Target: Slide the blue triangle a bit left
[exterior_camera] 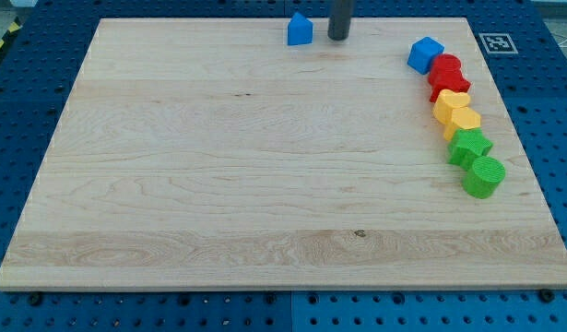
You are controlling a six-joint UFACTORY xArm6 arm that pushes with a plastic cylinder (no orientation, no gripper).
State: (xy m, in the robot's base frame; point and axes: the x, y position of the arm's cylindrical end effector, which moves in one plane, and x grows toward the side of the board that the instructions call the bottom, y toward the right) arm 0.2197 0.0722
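A: Where's the blue triangle (300, 29) sitting?

B: Near the view's top edge of the wooden board (265, 184), approx. centre, a bit to the view's right. My tip (338, 38) is resting just beside it on the view's right, w/ a small gap showing, not touching.

A: Jaws?

B: None showing – the arm is ending in a plain dark rod.

A: Others?

B: Well apart, along the view's right: blue cube (425, 54), two red blocks (446, 77), two yellow blocks (455, 110), green block (469, 147), green cylinder (485, 176), all lying in a touching curved chain. A marker tag (496, 41) is sitting off the board's corner.
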